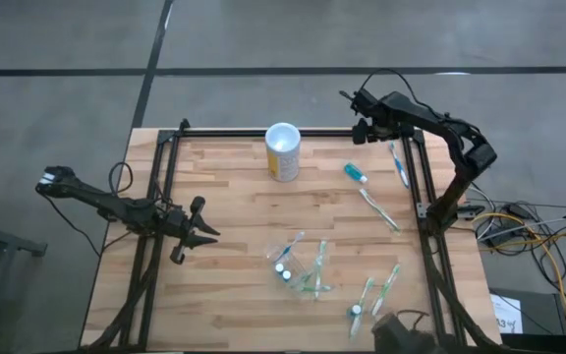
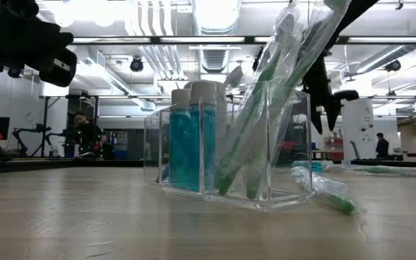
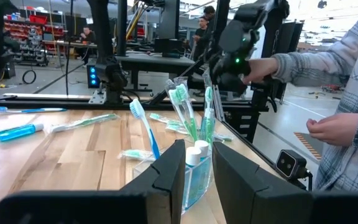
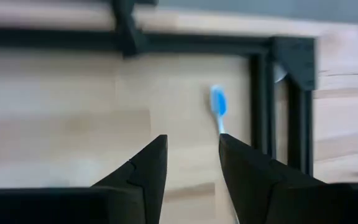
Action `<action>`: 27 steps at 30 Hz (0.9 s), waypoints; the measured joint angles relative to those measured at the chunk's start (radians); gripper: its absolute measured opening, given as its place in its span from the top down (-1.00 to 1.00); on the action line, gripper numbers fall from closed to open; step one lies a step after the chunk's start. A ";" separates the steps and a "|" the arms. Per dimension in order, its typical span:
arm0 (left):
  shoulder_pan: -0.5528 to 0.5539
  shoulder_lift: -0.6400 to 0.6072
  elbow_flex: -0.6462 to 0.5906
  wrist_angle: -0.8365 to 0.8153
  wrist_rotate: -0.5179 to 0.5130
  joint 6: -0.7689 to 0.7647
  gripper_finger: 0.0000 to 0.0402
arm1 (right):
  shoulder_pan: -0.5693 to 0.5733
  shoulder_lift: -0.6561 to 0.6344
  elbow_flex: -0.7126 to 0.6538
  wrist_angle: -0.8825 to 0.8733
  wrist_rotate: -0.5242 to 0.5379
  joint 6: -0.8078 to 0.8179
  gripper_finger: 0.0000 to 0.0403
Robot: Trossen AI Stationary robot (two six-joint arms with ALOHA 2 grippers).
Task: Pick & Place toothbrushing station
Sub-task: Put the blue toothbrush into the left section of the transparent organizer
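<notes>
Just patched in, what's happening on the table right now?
Nothing is being held. The clear toothbrushing station, already holding toothbrushes and small blue bottles, stands on the wooden table. The left pincer hovers open at the table's left side, facing it. The right pincer, open, hangs at the far right corner near a loose blue toothbrush.

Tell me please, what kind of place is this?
Probably a robotics lab or workshop hall. Beyond the wooden table the low view shows exposed ceiling ducts and strip lights, and the left wrist view shows shelving and a person standing close by.
</notes>
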 joint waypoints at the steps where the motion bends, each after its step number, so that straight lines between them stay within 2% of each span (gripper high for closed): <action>1: 0.000 0.000 0.000 0.000 0.000 0.000 0.58 | 0.007 -0.011 0.000 0.004 0.023 0.040 0.32; 4: 0.000 0.000 0.000 0.000 0.000 0.000 0.58 | 0.011 -0.041 -0.001 0.009 0.033 0.154 0.33; 9: 0.000 0.000 0.000 0.000 0.000 0.000 0.58 | 0.010 -0.051 -0.001 0.011 -0.003 0.466 0.32; 24: 0.000 0.000 0.000 0.000 0.000 0.000 0.58 | -0.013 -0.033 -0.003 0.025 0.084 0.903 0.37; 27: 0.000 0.000 0.000 0.000 0.000 0.000 0.58 | -0.047 -0.029 -0.004 0.022 0.086 0.942 0.37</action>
